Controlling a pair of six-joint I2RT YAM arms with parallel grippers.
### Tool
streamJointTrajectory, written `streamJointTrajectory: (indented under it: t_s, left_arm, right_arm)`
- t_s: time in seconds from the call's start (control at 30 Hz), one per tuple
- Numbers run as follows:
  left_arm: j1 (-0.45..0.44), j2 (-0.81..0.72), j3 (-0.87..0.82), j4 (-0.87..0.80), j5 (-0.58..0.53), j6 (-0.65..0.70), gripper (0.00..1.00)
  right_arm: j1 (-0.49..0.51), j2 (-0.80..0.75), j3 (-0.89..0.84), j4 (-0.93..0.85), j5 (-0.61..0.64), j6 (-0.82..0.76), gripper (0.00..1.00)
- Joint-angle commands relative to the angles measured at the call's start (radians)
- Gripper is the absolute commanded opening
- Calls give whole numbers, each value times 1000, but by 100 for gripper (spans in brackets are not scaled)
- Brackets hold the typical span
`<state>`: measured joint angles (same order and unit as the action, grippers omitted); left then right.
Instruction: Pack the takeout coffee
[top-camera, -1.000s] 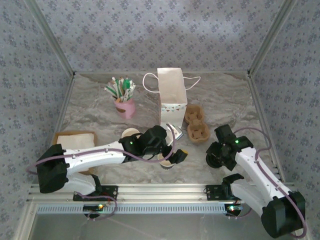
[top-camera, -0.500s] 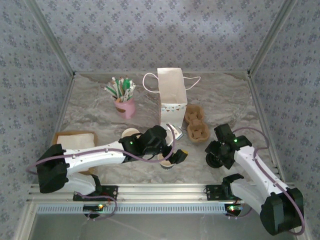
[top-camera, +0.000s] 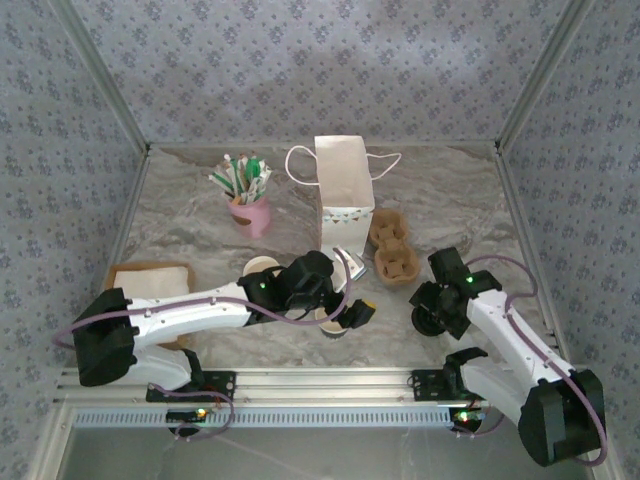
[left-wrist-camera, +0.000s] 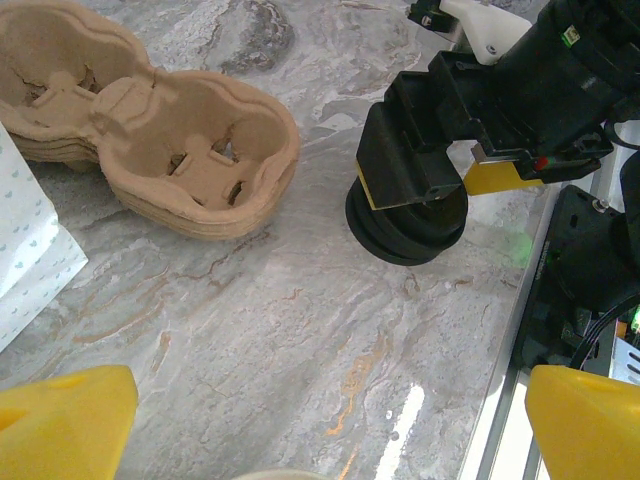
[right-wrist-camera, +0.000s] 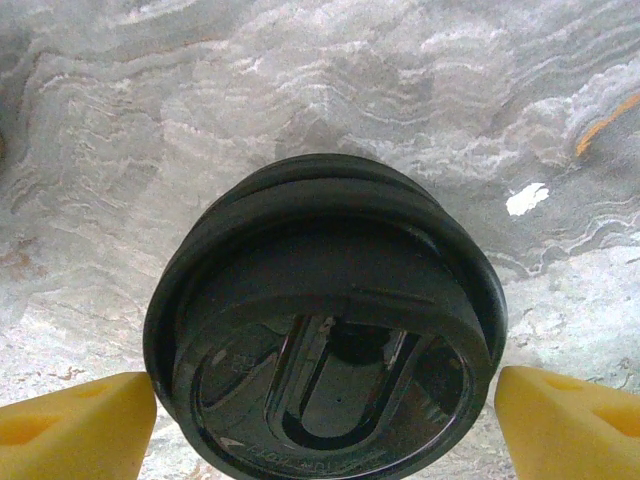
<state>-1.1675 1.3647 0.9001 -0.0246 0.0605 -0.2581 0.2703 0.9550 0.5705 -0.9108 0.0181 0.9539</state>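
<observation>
The black lid (right-wrist-camera: 325, 330) lies flat on the marble table (left-wrist-camera: 300, 330) at the near right, top face up. Being round, it has no long side, and its axis stands upright. The long oval hollow in its top runs crosswise to the line between the two yellow pads (right-wrist-camera: 70, 425) that flank it. Those pads belong to the right gripper (right-wrist-camera: 320, 428), which hangs straight over the lid with its jaws set wide, one pad at each side of the rim. I cannot tell whether they press on the rim or only stand beside it. The paper cup (top-camera: 337, 329) stands upright, mouth up, well to the left of the lid near the middle of the front edge. The left gripper (left-wrist-camera: 325, 425) is above the cup with its fingers spread fully apart, one either side of the cream rim and clear of it. Just behind the gap between cup and lid lies the brown moulded carrier (left-wrist-camera: 190, 160), hollows up, its long axis running away from the arms. The white paper bag (top-camera: 345, 190) stands upright beside the carrier on its left. Farther left is the pink cup of straws (top-camera: 250, 213).
</observation>
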Motion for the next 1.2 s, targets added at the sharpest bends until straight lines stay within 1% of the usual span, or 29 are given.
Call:
streamJointTrajectory:
  t_s: [0.0,0.27,0.57,1.17]
  left_arm:
    - [-5,0,6,23,19,5,100]
    - [-6,7,9,23,26,3,99]
    - [-6,12,13,22,29,3,100]
    - [-6,20,13,24,31,3,100]
  right_arm:
    - [-11,3,-18,-11,14,10,90]
    - [-15,5,-24,-2,12,11,87]
    - [-16,-5,-19,-8,11,4,76]
    - [-17,-38,21,-68,21,-4,74]
